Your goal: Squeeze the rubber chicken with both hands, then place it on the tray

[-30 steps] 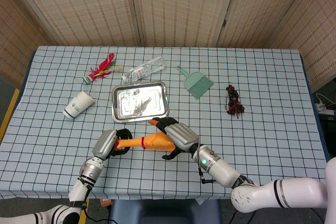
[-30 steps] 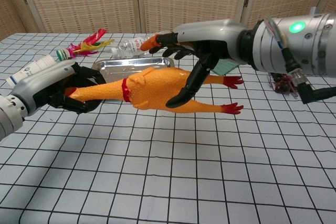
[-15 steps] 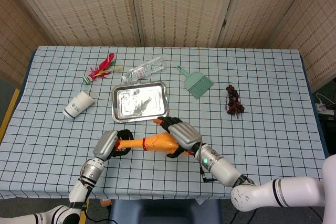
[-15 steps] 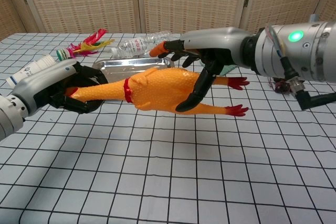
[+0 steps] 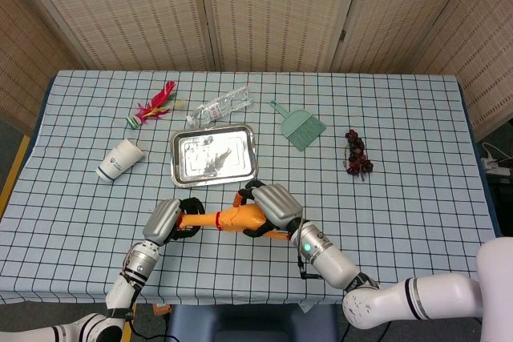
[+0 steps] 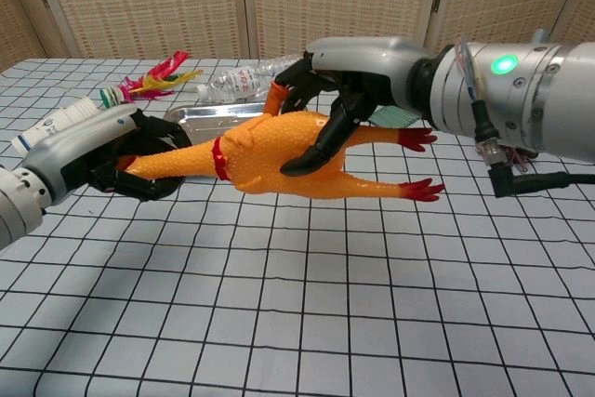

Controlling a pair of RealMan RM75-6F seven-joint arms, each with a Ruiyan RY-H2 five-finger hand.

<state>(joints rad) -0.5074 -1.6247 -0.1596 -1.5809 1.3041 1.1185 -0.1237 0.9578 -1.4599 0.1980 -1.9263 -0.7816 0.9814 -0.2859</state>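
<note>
Rubber chicken (image 6: 270, 157) held lengthwise above the table, just in front of the tray (image 5: 178, 167).
Neck end is clamped by left hand (image 6: 98, 151), body by right hand (image 6: 349, 90) w/ fingers wrapped; likely soft, light (squashes easily), best gripped mid-body.

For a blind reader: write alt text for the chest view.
Two robot hands hold an orange rubber chicken above a checked table: the left hand grips its neck, the right hand wraps its body. A metal tray lies behind.
</note>
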